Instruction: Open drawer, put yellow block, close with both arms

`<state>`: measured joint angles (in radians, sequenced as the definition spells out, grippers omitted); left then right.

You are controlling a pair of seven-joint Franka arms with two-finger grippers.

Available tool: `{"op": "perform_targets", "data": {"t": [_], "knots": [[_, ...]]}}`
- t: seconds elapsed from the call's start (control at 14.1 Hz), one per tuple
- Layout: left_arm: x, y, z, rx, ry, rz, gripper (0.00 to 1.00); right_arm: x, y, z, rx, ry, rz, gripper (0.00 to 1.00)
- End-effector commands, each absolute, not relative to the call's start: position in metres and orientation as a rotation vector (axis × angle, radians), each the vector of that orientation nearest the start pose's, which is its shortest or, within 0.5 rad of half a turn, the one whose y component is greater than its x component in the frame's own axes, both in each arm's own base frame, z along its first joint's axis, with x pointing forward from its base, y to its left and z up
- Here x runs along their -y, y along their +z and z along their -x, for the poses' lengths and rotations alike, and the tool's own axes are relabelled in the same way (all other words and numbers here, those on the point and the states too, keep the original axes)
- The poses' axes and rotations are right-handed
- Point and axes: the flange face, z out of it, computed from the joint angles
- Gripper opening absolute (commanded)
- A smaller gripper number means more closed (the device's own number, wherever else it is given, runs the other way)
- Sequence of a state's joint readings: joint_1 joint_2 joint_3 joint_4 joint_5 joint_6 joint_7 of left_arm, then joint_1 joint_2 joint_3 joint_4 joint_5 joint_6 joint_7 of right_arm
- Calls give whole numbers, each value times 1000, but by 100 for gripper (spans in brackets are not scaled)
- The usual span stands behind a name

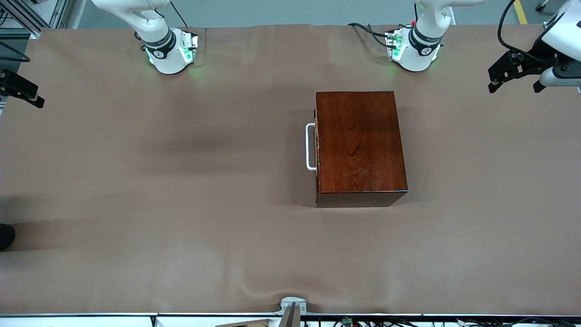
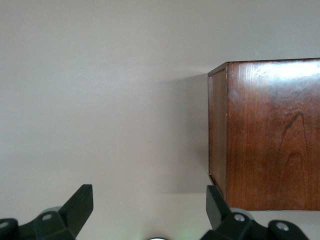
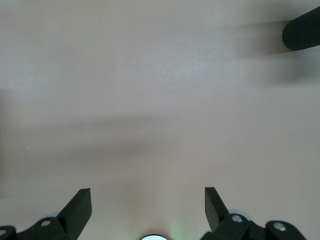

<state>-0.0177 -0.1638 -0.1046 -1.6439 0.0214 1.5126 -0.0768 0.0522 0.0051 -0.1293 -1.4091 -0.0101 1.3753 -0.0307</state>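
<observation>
Brown worktop [image 1: 181, 204] lies bare around the shut drawer [image 1: 316, 150]; left claw [image 2: 150, 210] and right claw [image 3: 148, 207] hover spread.

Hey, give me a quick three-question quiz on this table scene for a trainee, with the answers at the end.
1. True or false: the drawer is pulled out of the wooden box.
2. Which way does the white handle face? A) toward the right arm's end of the table, B) toward the left arm's end of the table, C) toward the front camera.
3. Fill in: the left pincer and the right pincer both have their fingers ____.

Key: 1. False, the drawer is shut flush with the box. 2. A. 3. open, with nothing between them.
</observation>
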Motion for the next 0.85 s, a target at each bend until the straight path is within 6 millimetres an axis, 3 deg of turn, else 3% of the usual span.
{"op": "perform_targets", "data": {"t": [0.0,0.78], "knots": [[61,675,-500,-54,-56,3126,100,47,681,-530,-76,67,3159,100],[54,677,-504,50,-6,3141,100,50,681,-530,-84,70,3158,100]]}}
